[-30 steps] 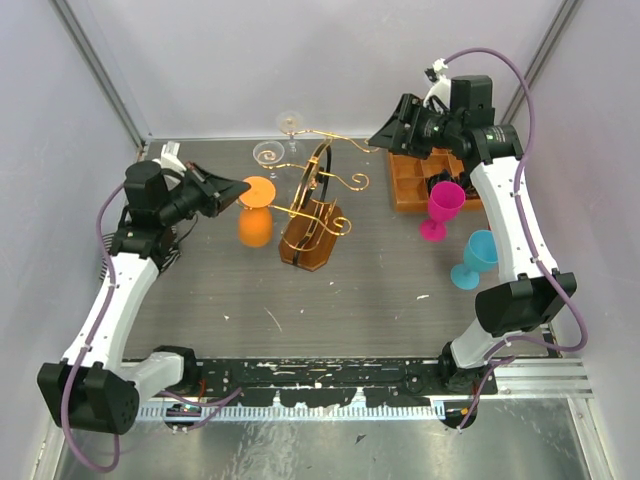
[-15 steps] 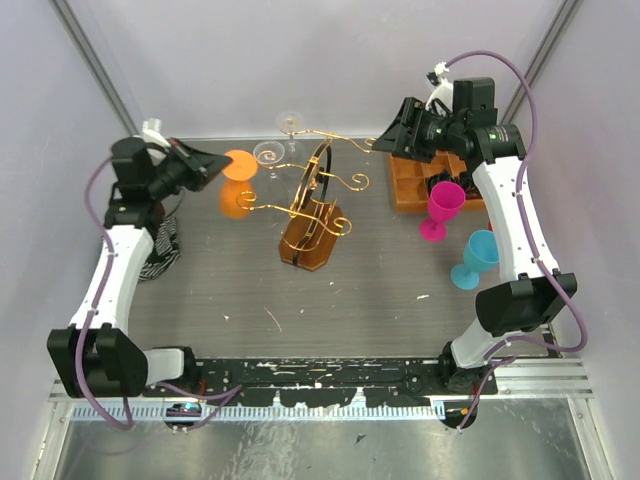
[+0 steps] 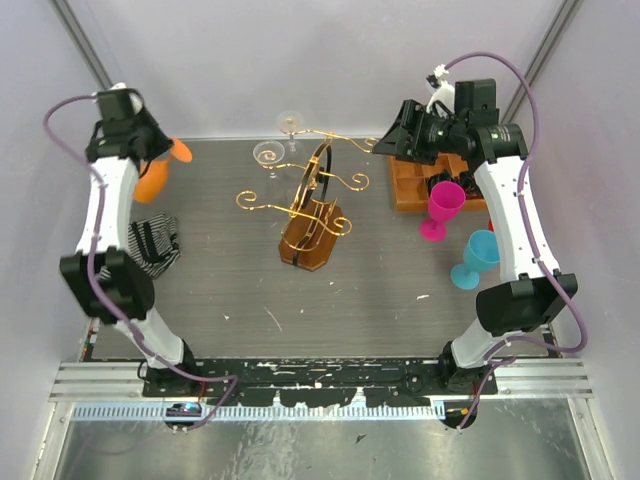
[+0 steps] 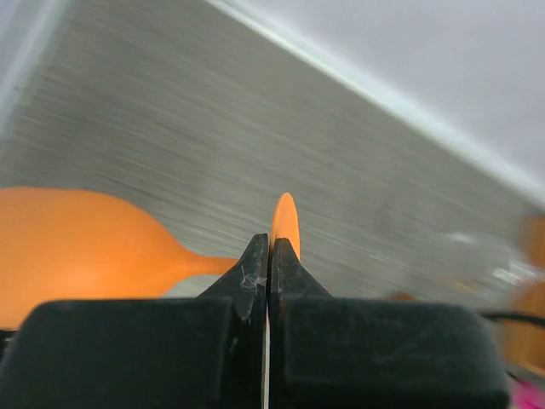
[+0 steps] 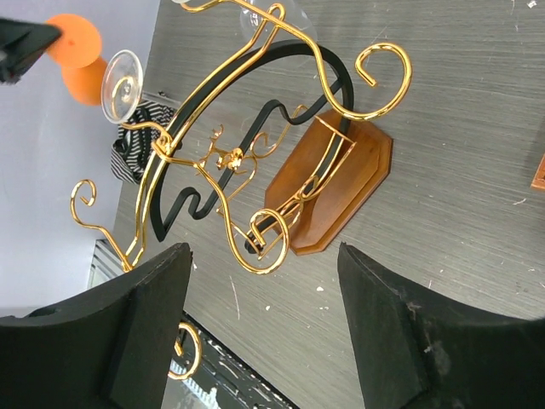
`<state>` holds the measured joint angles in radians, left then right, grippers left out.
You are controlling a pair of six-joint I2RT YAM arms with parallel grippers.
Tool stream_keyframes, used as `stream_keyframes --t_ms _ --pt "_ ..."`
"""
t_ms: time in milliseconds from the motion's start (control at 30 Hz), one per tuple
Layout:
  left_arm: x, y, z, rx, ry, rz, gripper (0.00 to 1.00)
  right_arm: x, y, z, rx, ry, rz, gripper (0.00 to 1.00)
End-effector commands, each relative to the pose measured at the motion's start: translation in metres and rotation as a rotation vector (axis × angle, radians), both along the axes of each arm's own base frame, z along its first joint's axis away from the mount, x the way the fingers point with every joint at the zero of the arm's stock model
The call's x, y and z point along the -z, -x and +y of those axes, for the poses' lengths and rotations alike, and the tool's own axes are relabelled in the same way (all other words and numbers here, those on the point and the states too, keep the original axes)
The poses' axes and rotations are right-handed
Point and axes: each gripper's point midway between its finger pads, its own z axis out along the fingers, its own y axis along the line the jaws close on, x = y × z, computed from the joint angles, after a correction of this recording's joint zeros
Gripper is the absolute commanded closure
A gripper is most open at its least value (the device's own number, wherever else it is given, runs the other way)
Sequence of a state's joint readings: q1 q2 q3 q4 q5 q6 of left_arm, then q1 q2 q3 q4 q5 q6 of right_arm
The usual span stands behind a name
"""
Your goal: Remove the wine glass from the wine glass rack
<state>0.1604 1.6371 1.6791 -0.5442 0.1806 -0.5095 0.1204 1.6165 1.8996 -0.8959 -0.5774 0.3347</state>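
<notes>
Top external view: over the last second the left pincer (image 3: pixel 163 150) has swung the orange wine glass (image 3: pixel 152 183) clear of the wine glass rack (image 3: pixel 312 215), off to the far-left corner. Its jaws are pressed tight on the stem, with the foot just past the tips. We judge the lift-off done; only setting down remains. The right pincer (image 5: pixel 264 328) has widened and gapes empty, with the rack straight ahead of it. Clear glasses (image 3: pixel 268 153) hang on the rack's far arms. A striped cloth (image 3: pixel 150 240) lies below the left pincer and could hinder a set-down there. The pink goblet (image 3: pixel 440 205), blue goblet (image 3: pixel 478 255) and wooden tray (image 3: pixel 408 188) sit beneath the right pincer.
</notes>
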Motion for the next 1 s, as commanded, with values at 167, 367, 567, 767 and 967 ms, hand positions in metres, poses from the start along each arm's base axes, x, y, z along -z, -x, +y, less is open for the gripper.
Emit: stream_keyframes --t_ms 167,367,567,767,967 --pt "0.1 -0.035 0.048 -0.201 -0.878 0.556 1.0 -0.021 0.008 0.005 -0.043 -0.01 -0.078 0.24" --pt "0.095 -0.063 0.028 -0.285 -1.17 0.563 1.0 -0.017 0.015 0.014 -0.072 -0.004 -0.073 0.24" --pt "0.104 -0.061 0.013 -0.292 -1.357 0.618 1.0 -0.011 0.016 0.019 -0.091 -0.007 -0.061 0.24" --pt "0.107 -0.063 0.012 -0.276 -1.355 0.631 1.0 -0.006 0.018 0.022 -0.106 -0.008 -0.052 0.24" --pt "0.112 -0.051 0.013 -0.253 -1.361 0.692 1.0 -0.008 0.02 0.026 -0.123 -0.022 -0.053 0.24"
